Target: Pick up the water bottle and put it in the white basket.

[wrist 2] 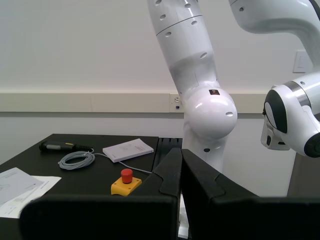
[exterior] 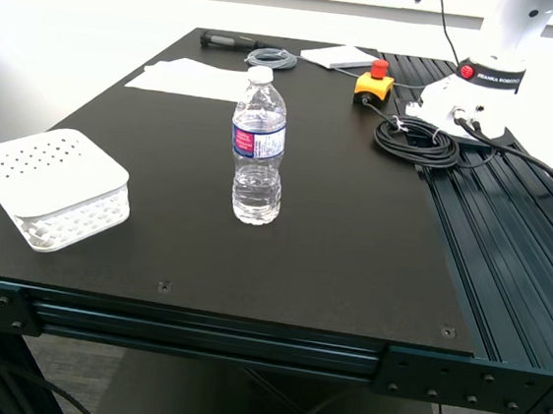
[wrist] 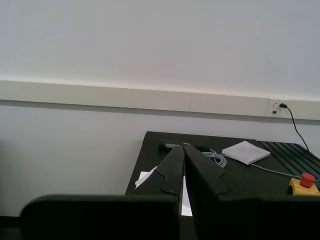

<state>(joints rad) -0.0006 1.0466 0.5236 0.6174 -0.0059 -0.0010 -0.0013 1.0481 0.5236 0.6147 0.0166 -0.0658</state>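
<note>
1. Water bottle (exterior: 258,148) stands upright mid-table, cap on, nothing touching it.
2. White basket (exterior: 53,187) sits near the table's (exterior: 333,233) near edge at the exterior view's left, open side up, well apart from the bottle. Bare tabletop between them.
3. My first gripper (wrist: 184,150): jaws together, holding nothing, aimed at the wall above the table's far end.
4. My second gripper (wrist 2: 180,152): jaws together, empty, facing the white robot arm (wrist 2: 200,90).
5. Far-side clutter: paper sheets (exterior: 191,77), grey coiled cable (exterior: 271,58), black handled tool (exterior: 225,39), white booklet (exterior: 340,57), yellow e-stop button (exterior: 373,85), black cable coil (exterior: 417,140) by the other robot's base (exterior: 471,94).
6. Neither arm shows in the exterior view.
</note>
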